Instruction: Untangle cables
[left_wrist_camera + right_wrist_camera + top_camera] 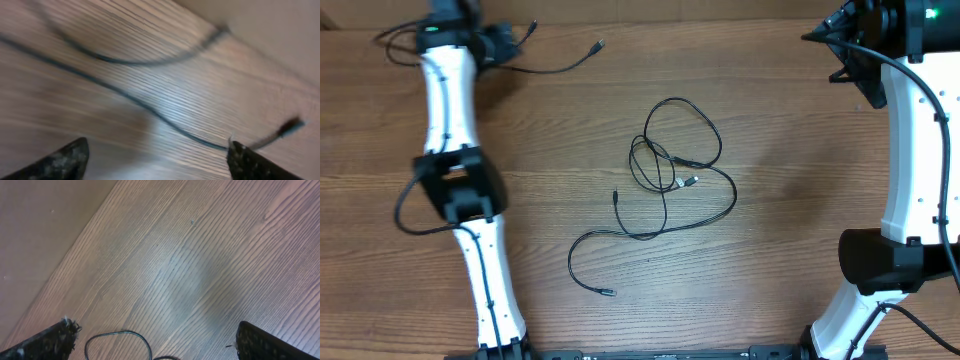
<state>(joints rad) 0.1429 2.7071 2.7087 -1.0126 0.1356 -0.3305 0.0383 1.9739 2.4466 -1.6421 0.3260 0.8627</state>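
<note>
A tangle of thin black cables [672, 165] lies mid-table in overlapping loops, with a silvery plug [691, 182] inside it. One strand trails down-left to a plug end [609, 292]. A separate black cable [565, 64] lies at the far left, beside my left gripper [512, 42]. The blurred left wrist view shows that gripper [157, 147] open and empty just above this cable [150, 112] and its plug end [289, 126]. My right gripper [832, 48] is at the far right, away from the tangle. It is open and empty [156, 327], with one cable loop [120, 339] below it.
The wooden table's far edge [75, 240] runs close to both grippers, with a plain wall behind it. Both white arms stretch from the front edge up the table's left and right sides.
</note>
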